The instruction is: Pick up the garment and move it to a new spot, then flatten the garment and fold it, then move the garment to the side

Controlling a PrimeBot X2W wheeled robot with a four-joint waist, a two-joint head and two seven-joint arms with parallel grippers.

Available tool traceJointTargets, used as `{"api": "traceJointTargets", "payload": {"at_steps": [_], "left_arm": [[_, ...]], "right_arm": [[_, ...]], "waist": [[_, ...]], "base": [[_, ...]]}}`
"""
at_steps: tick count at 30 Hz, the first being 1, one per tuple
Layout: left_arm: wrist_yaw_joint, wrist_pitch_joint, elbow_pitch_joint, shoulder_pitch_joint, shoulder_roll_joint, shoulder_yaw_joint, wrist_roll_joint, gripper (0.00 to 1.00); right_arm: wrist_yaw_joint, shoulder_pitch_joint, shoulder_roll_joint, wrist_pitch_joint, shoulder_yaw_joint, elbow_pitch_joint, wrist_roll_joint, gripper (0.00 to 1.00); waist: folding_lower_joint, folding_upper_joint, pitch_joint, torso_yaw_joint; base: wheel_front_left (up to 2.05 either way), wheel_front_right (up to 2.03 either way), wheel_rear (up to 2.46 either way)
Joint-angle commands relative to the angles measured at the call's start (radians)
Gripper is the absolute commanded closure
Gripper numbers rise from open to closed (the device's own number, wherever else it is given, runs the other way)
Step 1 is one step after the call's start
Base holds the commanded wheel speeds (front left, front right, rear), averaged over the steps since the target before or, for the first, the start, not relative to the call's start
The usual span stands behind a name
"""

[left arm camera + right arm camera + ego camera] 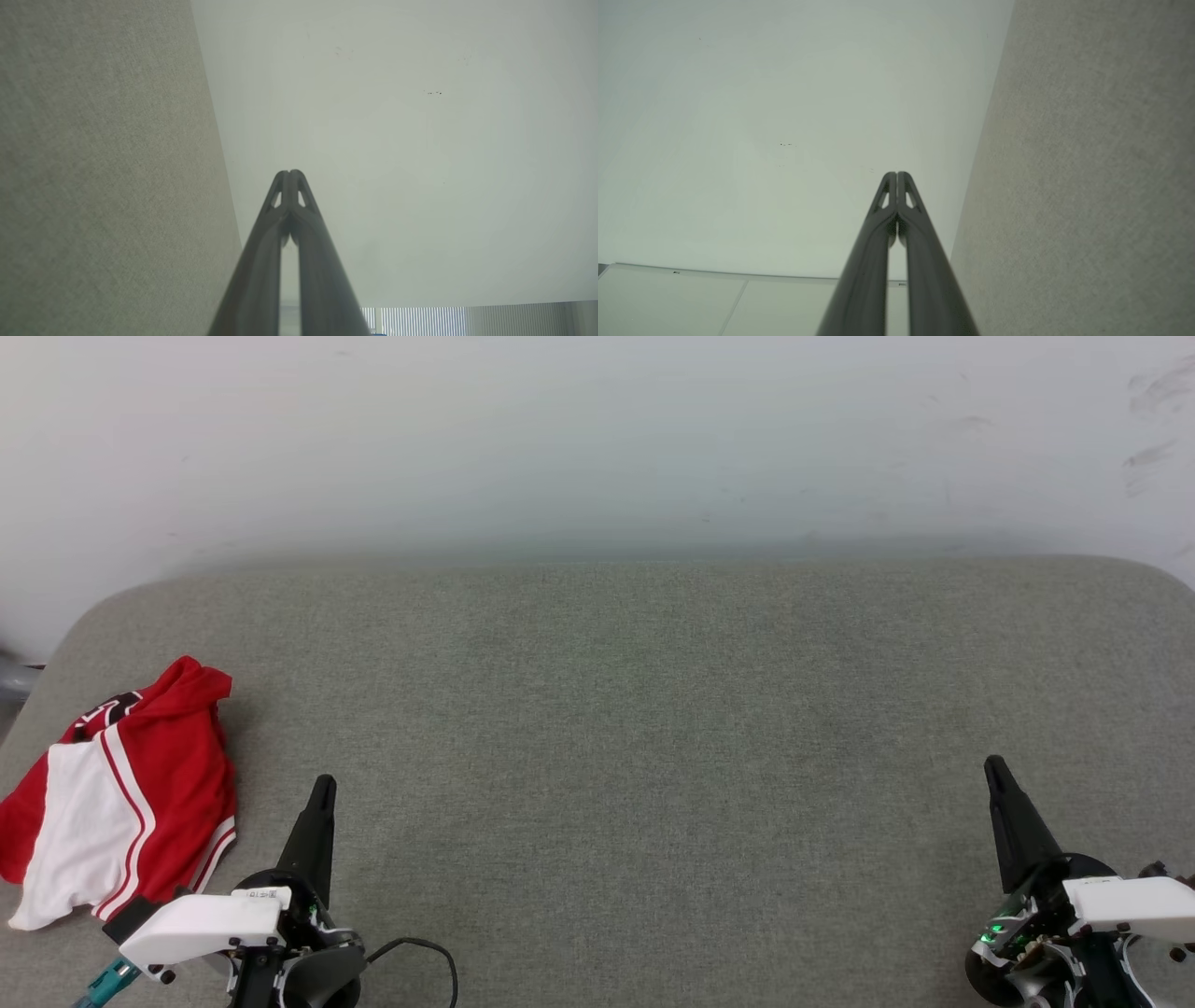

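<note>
Lying crumpled at the table's (653, 709) left edge, the garment (121, 793) looks light, soft and floppy; a raised red fold suits pinching. Left gripper (324, 784), just beside it, and right gripper (995, 765) are clenched, empty.

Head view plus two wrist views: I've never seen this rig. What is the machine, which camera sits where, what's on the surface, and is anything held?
This is a two-armed robot. The head view looks down from its head onto a grey padded surface against a pale wall. Each wrist view looks along that arm's dark fingers. The left end effector and right end effector are both shut and hold nothing. A red-and-white garment lies bunched at the robot's left, beside the left end effector, not gripped.
</note>
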Motion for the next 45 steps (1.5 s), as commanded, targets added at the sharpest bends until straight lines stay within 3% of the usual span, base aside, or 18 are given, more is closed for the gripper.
{"api": "traceJointTargets", "payload": {"at_steps": [1, 29, 30, 45], "left_arm": [[-0.003, 0.005, -0.001, -0.006, -0.002, 0.002, 0.001, 1.00], [-0.003, 0.005, -0.001, -0.006, -0.002, 0.002, 0.001, 1.00], [0.000, -0.001, 0.003, 0.001, 0.000, -0.001, 0.000, 0.00], [0.000, -0.063, -0.061, 0.023, -0.001, -0.083, 0.003, 0.00]], "right_arm": [[0.000, -0.013, 0.004, -0.001, 0.000, 0.001, -0.004, 1.00], [0.000, -0.013, 0.004, -0.001, 0.000, 0.001, -0.004, 1.00], [0.000, 0.002, 0.000, 0.000, 0.000, 0.002, 0.000, 0.00], [0.000, 0.041, 0.001, -0.066, 0.049, -0.057, -0.039, 0.00]], "waist": [[0.0000, -0.0001, 0.000, 0.000], [0.0000, -0.0001, 0.000, 0.000], [0.0000, -0.0001, 0.000, 0.000], [0.0000, -0.0001, -0.001, 0.002]], "base": [[0.00, 0.00, 0.00], [0.00, 0.00, 0.00], [0.00, 0.00, 0.00], [0.00, 0.00, 0.00]]}}
